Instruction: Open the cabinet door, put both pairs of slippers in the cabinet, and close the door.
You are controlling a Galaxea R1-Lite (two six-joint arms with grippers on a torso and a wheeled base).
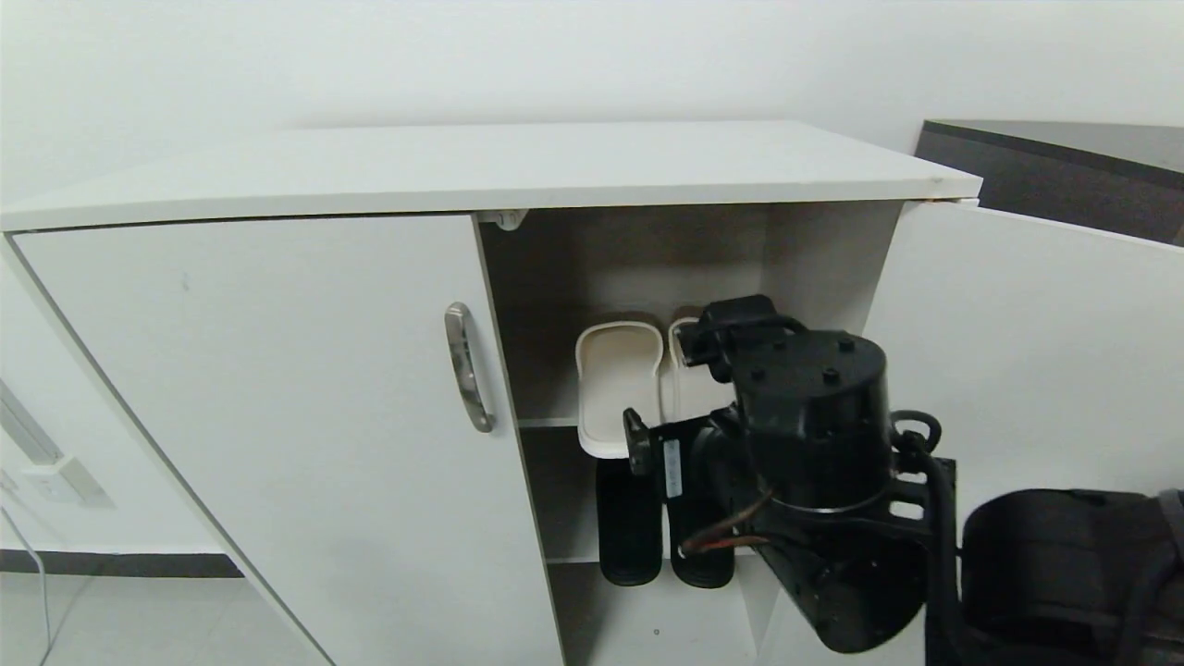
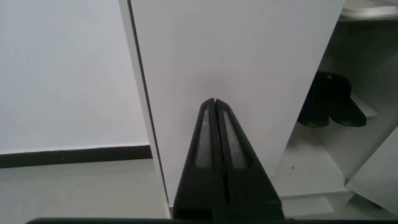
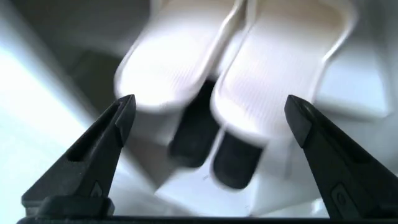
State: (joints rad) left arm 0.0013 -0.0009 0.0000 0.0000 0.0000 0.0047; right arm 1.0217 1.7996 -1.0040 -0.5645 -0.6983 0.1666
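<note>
Nearest to us, our right arm stands in front of the cabinet's open right half and hides part of the interior. The right gripper is released, its jaws spread wide and holding nothing, and it faces both pairs of slippers from just outside the opening.

We see the white slippers side by side on the upper shelf, their near ends jutting past its front edge. The black slippers lie directly below them on the lower shelf, also side by side and also overhanging the front edge.

On the right, the right door is swung wide open. On the left, the left door is shut, with its metal handle upright near the inner edge.

Our left gripper is clenched, fingers pressed together with nothing between them, pointing at the face of the left door. Whether it touches the panel we cannot tell.
</note>
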